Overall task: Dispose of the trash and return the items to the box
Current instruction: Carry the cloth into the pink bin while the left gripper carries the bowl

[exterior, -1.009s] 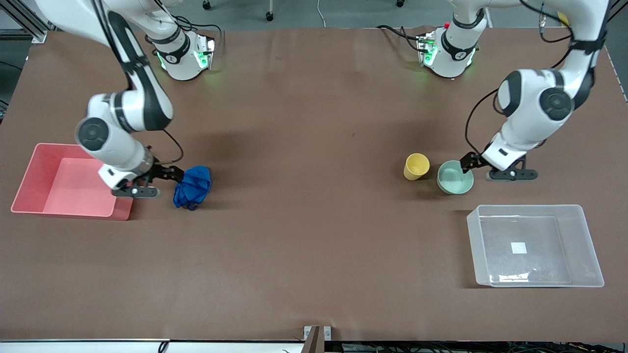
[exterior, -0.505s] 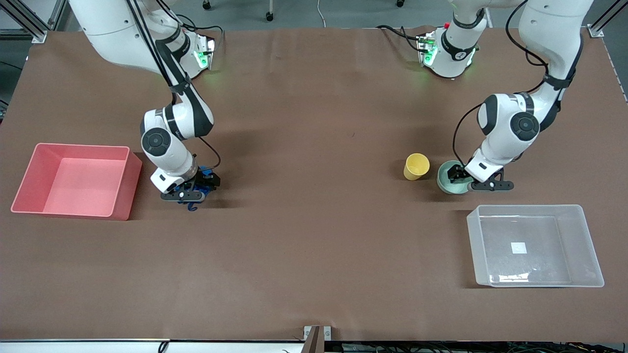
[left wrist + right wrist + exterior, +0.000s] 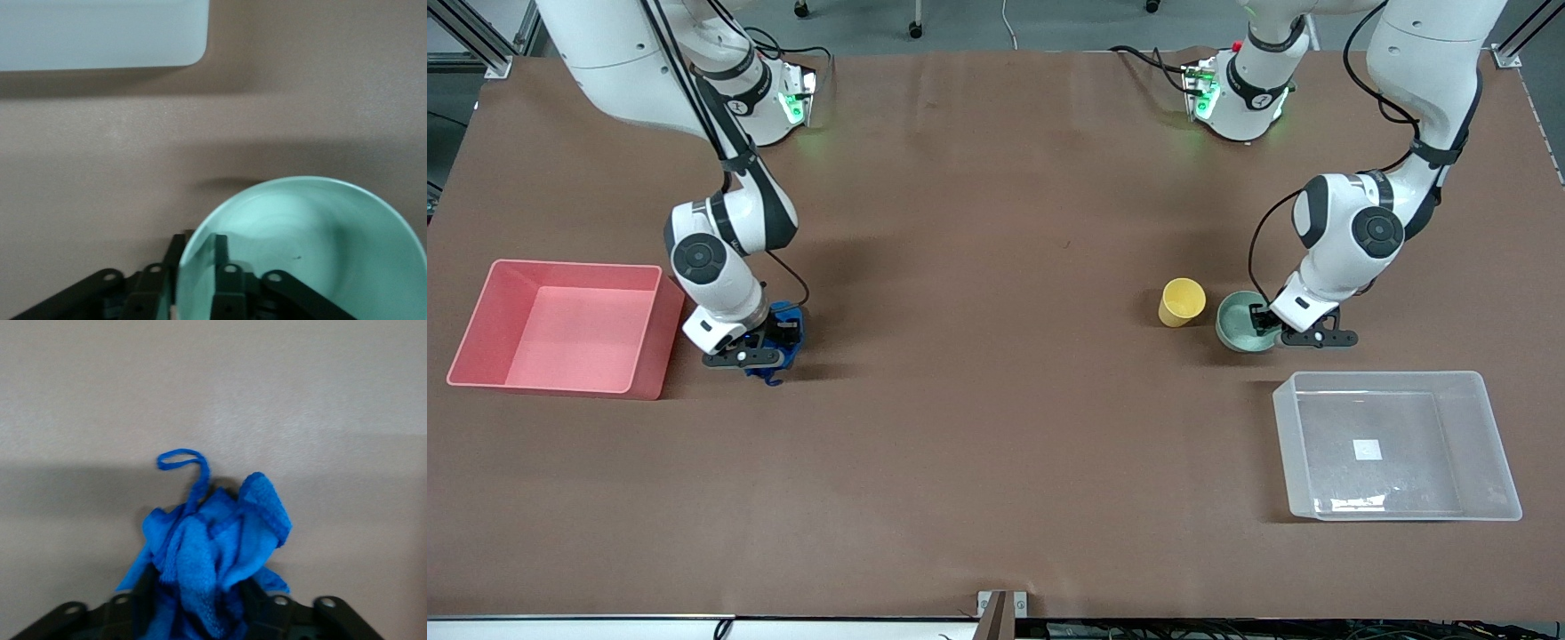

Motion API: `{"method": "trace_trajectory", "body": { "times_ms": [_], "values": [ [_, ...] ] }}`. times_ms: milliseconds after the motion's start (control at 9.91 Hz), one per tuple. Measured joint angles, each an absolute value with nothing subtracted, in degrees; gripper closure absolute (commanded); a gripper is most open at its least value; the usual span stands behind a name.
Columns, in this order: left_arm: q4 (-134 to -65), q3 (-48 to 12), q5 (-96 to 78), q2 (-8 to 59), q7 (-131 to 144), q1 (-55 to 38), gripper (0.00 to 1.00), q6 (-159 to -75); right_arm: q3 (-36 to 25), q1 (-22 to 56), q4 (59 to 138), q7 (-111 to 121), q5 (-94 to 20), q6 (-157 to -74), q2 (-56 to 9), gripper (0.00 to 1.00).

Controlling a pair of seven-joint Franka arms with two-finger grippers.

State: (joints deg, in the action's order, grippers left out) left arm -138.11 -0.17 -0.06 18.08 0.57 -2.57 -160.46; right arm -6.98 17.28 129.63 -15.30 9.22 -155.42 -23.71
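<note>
**Desk:** What was caught at lower left of the front view?

**Photographer:** The right gripper [image 3: 769, 348] was seen closing on the blue cloth wad [image 3: 784, 322], low at the bench [image 3: 996, 462], just beside the pink bin [image 3: 660, 333]. In the right wrist view the cloth [image 3: 213, 547] was bunched between the fingers, a loop and loose folds hanging free. At centre right, the left gripper [image 3: 1263, 322] was closed narrow on the rim of the mint-green bowl [image 3: 1238, 322], one finger inside the wall, one outside. The yellow cup [image 3: 1182, 301] stood just beside the bowl. The clear box [image 3: 1494, 444] lay empty at lower right.

**Desk:** What risks were judged?

**Photographer:** A thin rim pinch could let the bowl tip or slip once lifted. The cup could be knocked if the bowl were swung toward it. The trailing cloth could be snagged on the bin's wall if carried too low.

**Desk:** And room to move?

**Photographer:** Bare bench was left between bowl and box; the bin's near wall sat close to the cloth.
</note>
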Motion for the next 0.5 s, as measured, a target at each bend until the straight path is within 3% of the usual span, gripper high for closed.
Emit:
{"method": "trace_trajectory", "body": {
  "times_ms": [303, 505],
  "values": [
    [-137.6, -0.1, -0.1, 10.3, -0.7, -2.5, 1.0, -150.0, -6.9, 17.2, 128.9, -18.9, 9.2, -152.9, -23.5, 0.99],
    [-133.5, 0.0, -0.1, 4.2, -2.5, -2.4, 1.0, -139.8, -6.8, 17.2, 124.5, -20.6, 8.4, -141.7, -21.2, 0.99]
  ]
}}
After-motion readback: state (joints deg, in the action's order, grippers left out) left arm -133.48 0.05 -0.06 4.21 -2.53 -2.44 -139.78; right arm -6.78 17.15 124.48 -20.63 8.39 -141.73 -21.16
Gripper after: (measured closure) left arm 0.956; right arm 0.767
